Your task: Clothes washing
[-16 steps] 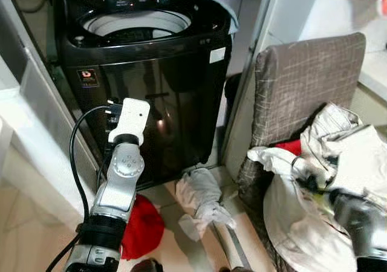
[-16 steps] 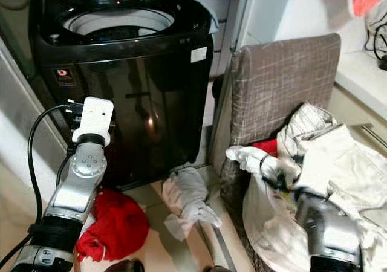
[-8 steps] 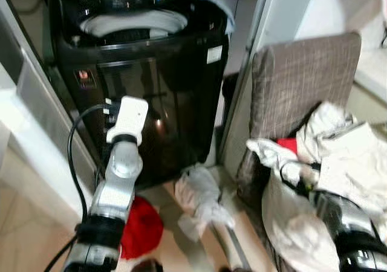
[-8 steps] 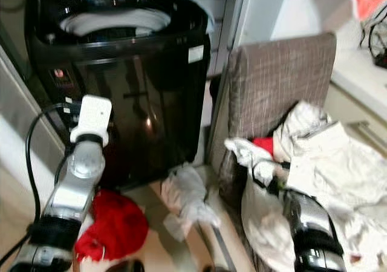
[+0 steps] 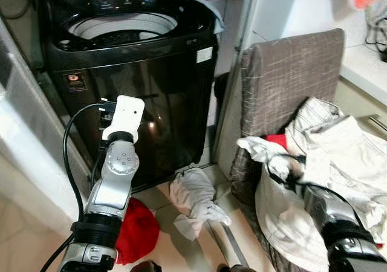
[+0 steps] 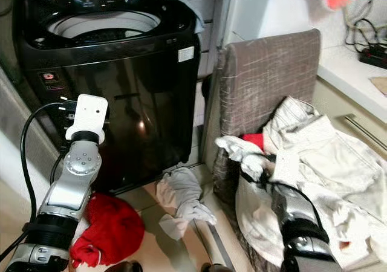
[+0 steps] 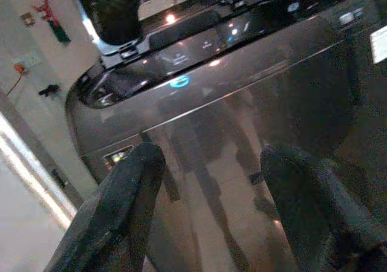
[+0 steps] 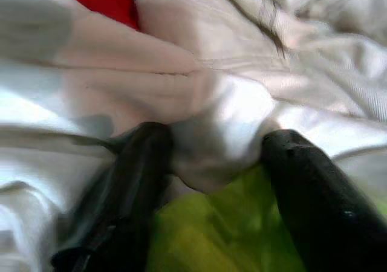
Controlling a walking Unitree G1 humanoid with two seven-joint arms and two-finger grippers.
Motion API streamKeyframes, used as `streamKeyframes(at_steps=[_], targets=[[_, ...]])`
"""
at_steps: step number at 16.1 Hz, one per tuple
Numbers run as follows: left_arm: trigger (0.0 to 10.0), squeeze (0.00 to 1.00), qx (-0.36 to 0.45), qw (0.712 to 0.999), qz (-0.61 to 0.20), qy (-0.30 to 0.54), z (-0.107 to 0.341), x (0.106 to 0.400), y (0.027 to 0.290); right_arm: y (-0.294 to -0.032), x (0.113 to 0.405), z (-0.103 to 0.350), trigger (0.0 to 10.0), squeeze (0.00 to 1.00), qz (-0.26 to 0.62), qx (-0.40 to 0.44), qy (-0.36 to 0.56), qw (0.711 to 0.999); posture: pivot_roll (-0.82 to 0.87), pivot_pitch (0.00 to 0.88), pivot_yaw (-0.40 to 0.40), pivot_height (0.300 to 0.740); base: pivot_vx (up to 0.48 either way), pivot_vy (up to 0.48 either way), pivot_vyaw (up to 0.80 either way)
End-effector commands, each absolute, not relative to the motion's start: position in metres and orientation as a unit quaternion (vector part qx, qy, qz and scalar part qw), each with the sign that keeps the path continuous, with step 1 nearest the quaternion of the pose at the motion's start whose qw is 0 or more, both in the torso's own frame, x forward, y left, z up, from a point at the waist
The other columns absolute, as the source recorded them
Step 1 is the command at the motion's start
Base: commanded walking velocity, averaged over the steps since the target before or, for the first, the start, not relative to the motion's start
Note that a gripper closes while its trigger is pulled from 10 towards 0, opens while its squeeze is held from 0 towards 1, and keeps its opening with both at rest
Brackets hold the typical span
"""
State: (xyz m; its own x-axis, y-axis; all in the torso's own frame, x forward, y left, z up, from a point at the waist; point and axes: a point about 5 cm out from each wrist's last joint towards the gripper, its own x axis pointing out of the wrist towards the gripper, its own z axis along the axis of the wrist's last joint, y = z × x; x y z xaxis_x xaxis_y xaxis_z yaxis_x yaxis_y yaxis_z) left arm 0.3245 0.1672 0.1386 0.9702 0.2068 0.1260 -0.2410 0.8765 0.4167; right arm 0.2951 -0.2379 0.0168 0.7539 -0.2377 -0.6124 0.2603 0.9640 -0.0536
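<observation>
A black top-loading washing machine (image 5: 130,84) stands with its lid up and its white drum (image 5: 121,25) showing. My left gripper (image 7: 205,163) is held up in front of the machine's glossy front panel, open and empty. On a grey-brown chair (image 5: 290,66) lies a pile of white clothes (image 5: 344,157) with a red garment (image 5: 277,140) tucked in it. My right gripper (image 8: 208,157) is pushed into this pile, open, its fingers (image 8: 142,163) on either side of a fold of white cloth (image 8: 221,127). Something yellow-green (image 8: 205,236) lies under that fold.
A crumpled white cloth (image 5: 193,199) and a red cloth (image 5: 138,231) lie on the tiled floor before the machine. A pale blue cloth (image 5: 202,0) hangs over the machine's back right corner. A white wall (image 5: 24,157) stands close on my left and a counter (image 6: 357,72) on the right.
The camera has swung a little. My right gripper has pushed deeper into the white clothes on the chair. The left arm has held its place.
</observation>
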Motion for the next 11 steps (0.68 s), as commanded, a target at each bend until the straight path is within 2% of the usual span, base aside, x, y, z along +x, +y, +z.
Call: streamKeyframes(at_steps=[1,7,11], targets=[[10.0,0.0,0.222,0.968,0.113,-0.045,0.143,0.325,0.165,-0.228,0.304,0.023,0.0,0.0,-0.109,0.015,0.307,0.945,-0.06,0.033,-0.005,0.74,0.0,0.0,0.0],[10.0,0.0,0.225,0.967,0.107,-0.048,0.143,0.326,0.163,-0.216,0.311,0.029,0.0,0.0,-0.079,0.029,0.285,0.955,-0.07,0.02,-0.015,0.74,0.0,0.0,0.0],[10.0,0.0,0.226,0.967,0.105,-0.051,0.143,0.327,0.163,-0.212,0.326,0.054,0.0,0.0,-0.064,0.01,0.221,0.973,-0.06,0.001,-0.016,0.74,0.0,0.0,0.0]])
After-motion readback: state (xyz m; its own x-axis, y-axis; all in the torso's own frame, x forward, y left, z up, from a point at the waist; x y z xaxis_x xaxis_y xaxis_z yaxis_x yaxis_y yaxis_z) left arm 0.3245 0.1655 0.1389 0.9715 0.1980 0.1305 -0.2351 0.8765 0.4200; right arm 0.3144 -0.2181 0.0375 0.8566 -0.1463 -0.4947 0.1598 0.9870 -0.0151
